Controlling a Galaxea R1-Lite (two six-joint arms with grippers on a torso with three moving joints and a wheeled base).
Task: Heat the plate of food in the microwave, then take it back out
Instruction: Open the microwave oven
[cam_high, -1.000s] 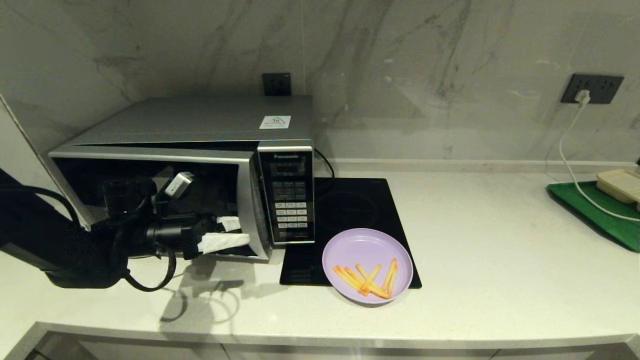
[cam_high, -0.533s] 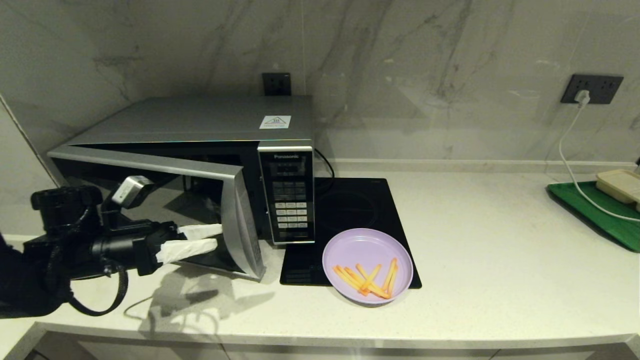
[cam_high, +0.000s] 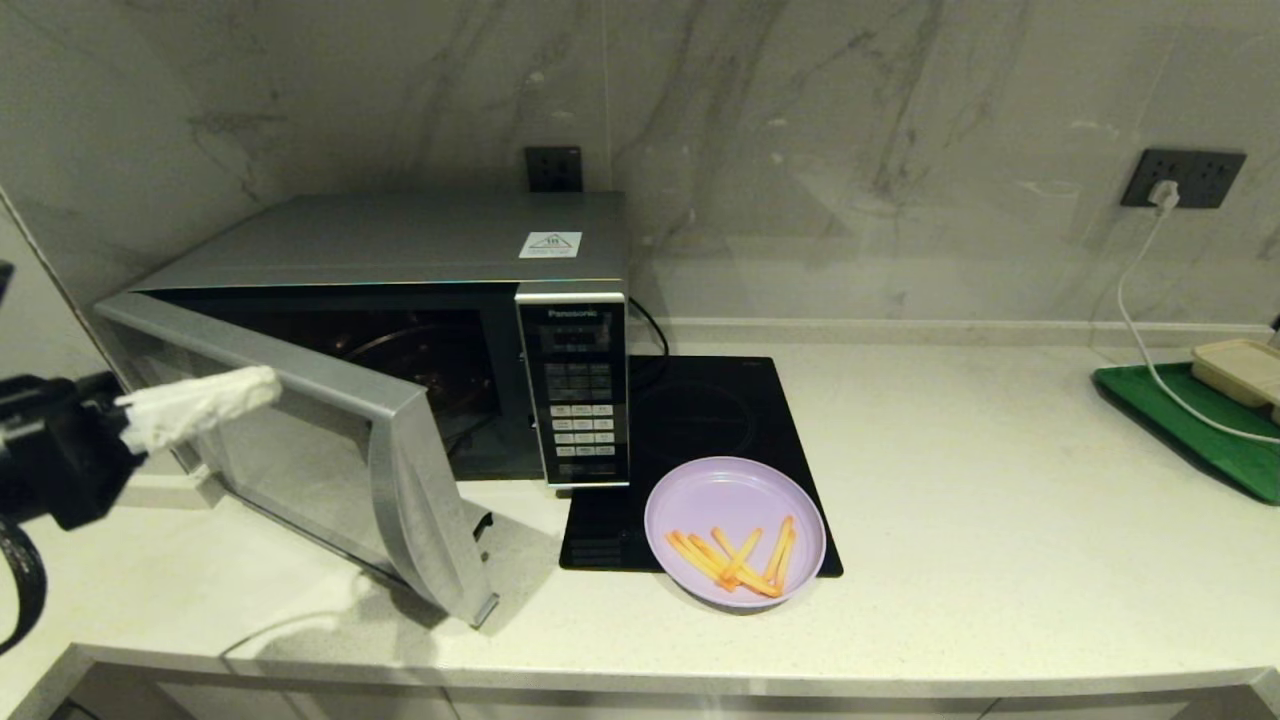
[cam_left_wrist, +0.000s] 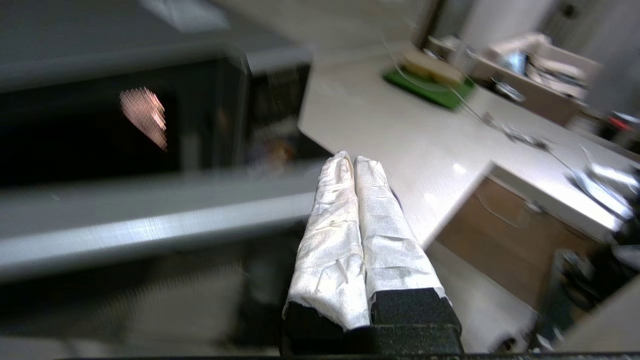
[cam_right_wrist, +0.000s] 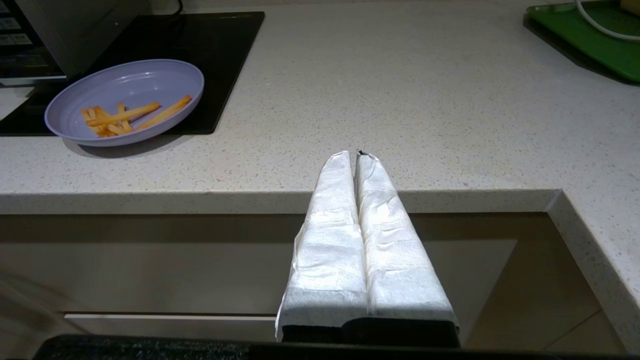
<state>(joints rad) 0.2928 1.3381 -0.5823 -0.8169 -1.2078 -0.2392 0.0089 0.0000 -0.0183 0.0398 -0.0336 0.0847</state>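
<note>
- At the far left of my head view, my left gripper (cam_high: 262, 381) hangs in the air beside the open microwave door (cam_high: 330, 455), near the door's upper edge. In the left wrist view its two white-wrapped fingers (cam_left_wrist: 332, 220) are pressed together with nothing between them.
- The microwave (cam_high: 400, 240), a silver-grey Panasonic, stands at the left of the pale stone counter (cam_high: 1000, 540) against the marble wall. Its door swings out towards me on its left hinge, leaving the dark cavity (cam_high: 420, 360) exposed. The black button panel (cam_high: 578, 395) is on its right side.
- Just right of the microwave, a flat black induction hob (cam_high: 700, 420) lies on the counter.
- The lilac plate of food (cam_high: 735, 485) sits on the hob's front right corner, overhanging onto the counter, with a few orange fries (cam_high: 735, 560) in its near half. It is outside the microwave.
- Far right, a green tray (cam_high: 1180, 425) carries a beige lidded box (cam_high: 1240, 368), with a white cable (cam_high: 1140, 320) running up to a wall socket (cam_high: 1185, 177).
- My right gripper (cam_right_wrist: 358, 155) is parked above the level of the counter's front edge, fingers closed together, holding nothing.
</note>
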